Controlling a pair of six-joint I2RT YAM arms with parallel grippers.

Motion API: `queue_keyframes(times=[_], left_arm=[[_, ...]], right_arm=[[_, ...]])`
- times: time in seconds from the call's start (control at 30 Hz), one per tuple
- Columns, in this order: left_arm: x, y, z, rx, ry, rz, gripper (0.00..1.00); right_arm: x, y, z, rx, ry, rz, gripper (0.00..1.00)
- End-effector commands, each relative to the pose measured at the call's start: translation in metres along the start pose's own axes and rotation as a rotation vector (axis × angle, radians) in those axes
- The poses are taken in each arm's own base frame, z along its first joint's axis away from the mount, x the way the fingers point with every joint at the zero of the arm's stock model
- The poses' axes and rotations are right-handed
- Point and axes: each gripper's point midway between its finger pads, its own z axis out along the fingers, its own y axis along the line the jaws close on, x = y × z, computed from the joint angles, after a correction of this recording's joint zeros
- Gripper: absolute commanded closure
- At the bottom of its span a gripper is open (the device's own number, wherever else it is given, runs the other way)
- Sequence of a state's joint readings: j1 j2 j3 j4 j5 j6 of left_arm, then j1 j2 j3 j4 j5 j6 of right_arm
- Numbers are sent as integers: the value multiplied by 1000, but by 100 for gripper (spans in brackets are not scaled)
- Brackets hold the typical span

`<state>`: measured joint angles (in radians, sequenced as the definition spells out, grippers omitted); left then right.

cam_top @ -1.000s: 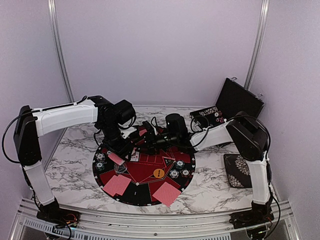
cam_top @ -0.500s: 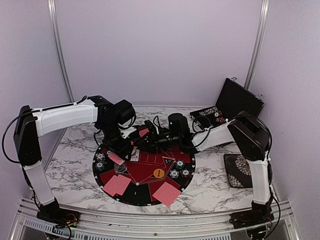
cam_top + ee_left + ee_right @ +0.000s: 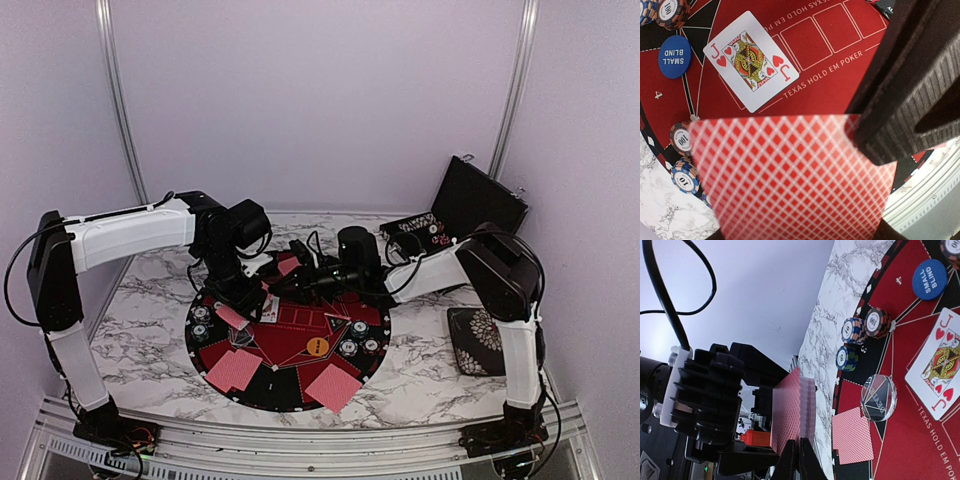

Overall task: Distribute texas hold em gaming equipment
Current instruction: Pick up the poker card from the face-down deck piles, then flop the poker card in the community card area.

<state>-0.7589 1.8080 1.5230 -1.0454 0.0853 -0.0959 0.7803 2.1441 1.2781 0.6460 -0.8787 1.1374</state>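
My left gripper (image 3: 241, 299) is shut on a deck of red-backed playing cards (image 3: 790, 180), held above the round poker mat (image 3: 290, 340); one of its fingers (image 3: 900, 115) shows beside the deck. In the right wrist view my right gripper (image 3: 799, 455) is shut on the lower edge of the deck's outermost card (image 3: 787, 412), which stands slightly proud of the rest. On the mat lie a face-up jack of hearts (image 3: 751, 60), a blue small-blind disc (image 3: 674, 56), a clear dealer button (image 3: 879, 396), face-down cards (image 3: 235, 369) and striped chip stacks (image 3: 865, 327).
An open black hinged case (image 3: 470, 200) stands at the back right. A dark flower-patterned tray (image 3: 474, 341) lies right of the mat. More face-down cards (image 3: 332, 387) and an orange disc (image 3: 318, 347) sit on the mat's near half. The marble table (image 3: 140, 320) borders pale walls.
The right gripper's jaws have closed onto the edge of the deck's outer card. Both arms have barely moved, and the left gripper still holds the deck.
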Motion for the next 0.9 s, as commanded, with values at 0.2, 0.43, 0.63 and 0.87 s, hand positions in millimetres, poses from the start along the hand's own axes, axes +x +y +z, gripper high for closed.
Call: queue_keyframes(times=[0.2,0.43,0.63,0.87], left_arm=[[5,4,-1,-8,10,-1,54],[8,7,-1,-6,7,-15,55],[9,9,-2,-4,2,-24,55],[15,15,1,-6,5,-48,55]], right_arm=[[-13,29,-17,-55,-50,-31,100],[-19,31,-31,-55,-85,-33,100],[-22,34,-36,-56,-94,-41,100],[-29,22,-58,-25,-133,-52,100]])
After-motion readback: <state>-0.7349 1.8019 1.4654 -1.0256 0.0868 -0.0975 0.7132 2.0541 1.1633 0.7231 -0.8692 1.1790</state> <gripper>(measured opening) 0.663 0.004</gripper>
